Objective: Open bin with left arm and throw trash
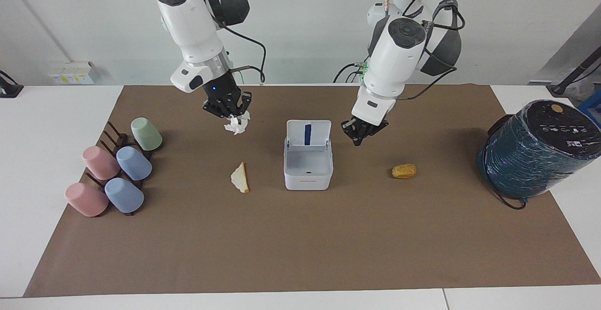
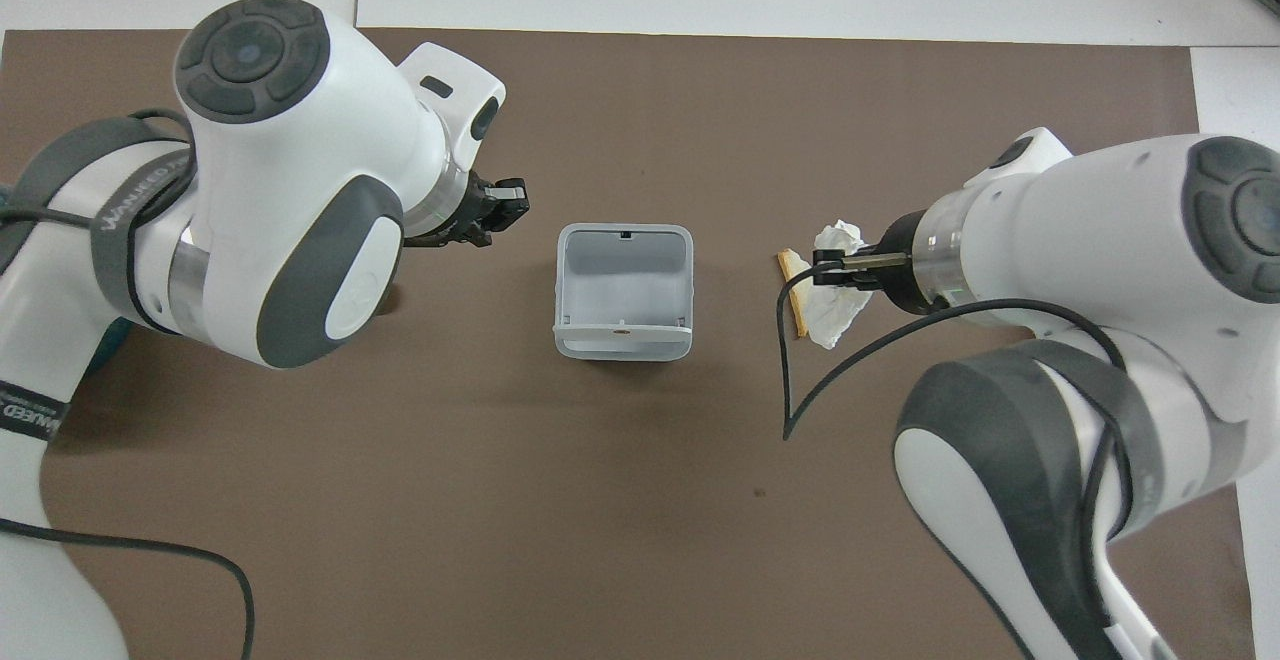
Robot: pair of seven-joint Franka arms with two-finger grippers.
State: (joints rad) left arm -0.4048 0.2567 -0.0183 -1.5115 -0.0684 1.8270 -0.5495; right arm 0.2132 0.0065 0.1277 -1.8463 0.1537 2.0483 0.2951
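The white bin (image 1: 307, 171) stands open in the middle of the mat, its lid (image 1: 308, 134) upright with the blue strip showing; its inside looks empty in the overhead view (image 2: 624, 285). My left gripper (image 1: 358, 136) is shut and empty, up in the air beside the bin toward the left arm's end; it also shows in the overhead view (image 2: 500, 215). My right gripper (image 1: 228, 110) is shut on the white tissue wad (image 1: 236, 125), held over the mat between the cups and the bin. The yellow slice (image 1: 240, 177) and the golden-brown lump (image 1: 404, 171) lie on the mat on either side of the bin.
A rack of pastel cups (image 1: 115, 171) stands at the right arm's end of the mat. A big teal wrapped cylinder (image 1: 540, 148) stands at the left arm's end. The brown mat (image 1: 300, 244) covers the table.
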